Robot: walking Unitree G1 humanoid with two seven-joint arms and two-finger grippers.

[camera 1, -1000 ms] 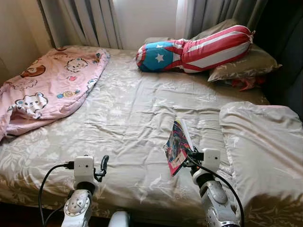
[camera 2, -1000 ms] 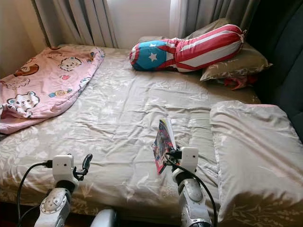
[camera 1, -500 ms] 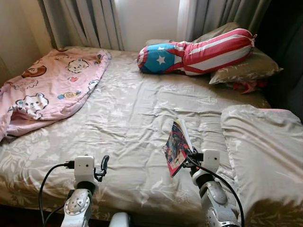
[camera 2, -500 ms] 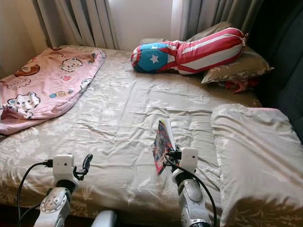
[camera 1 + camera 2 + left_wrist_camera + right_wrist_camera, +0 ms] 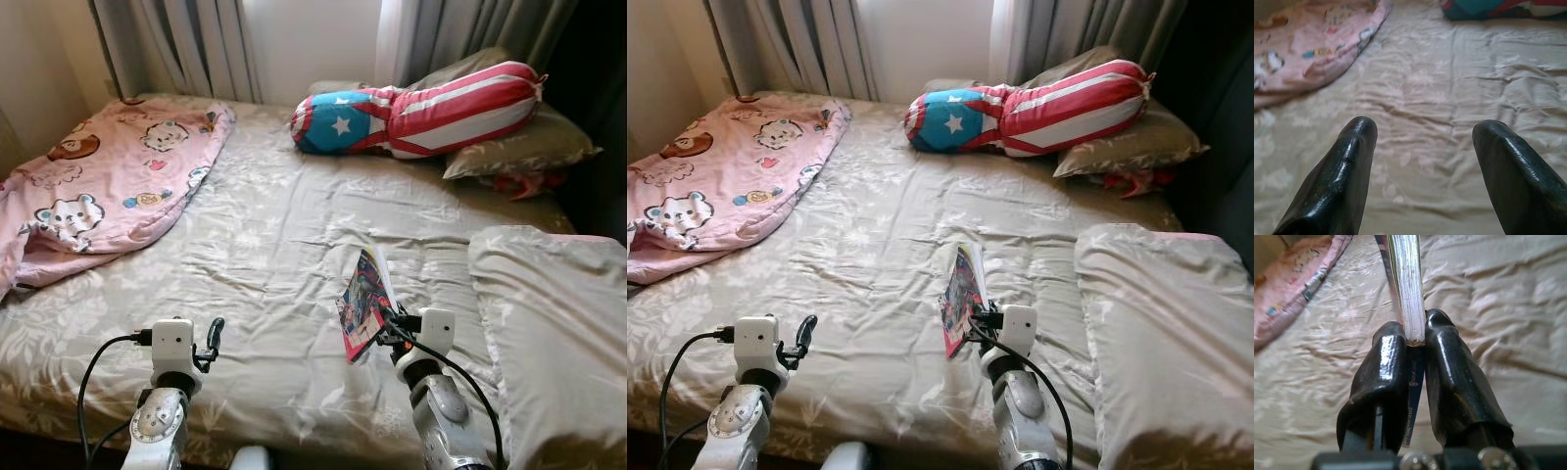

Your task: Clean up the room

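The book is already in the right tool, whose two black fingers are closed on its lower edge, as the right wrist view shows. It stands almost upright above the bed, its long axis rising from the tool and leaning a little away from the robot, with the colourful cover facing the robot's left. The left tool hangs wide open and empty over the sheet, well apart from the book. A pink blanket lies at the far left, a striped cushion near the curtains, a pillow at right. The book probably has to be carried away from the bed.
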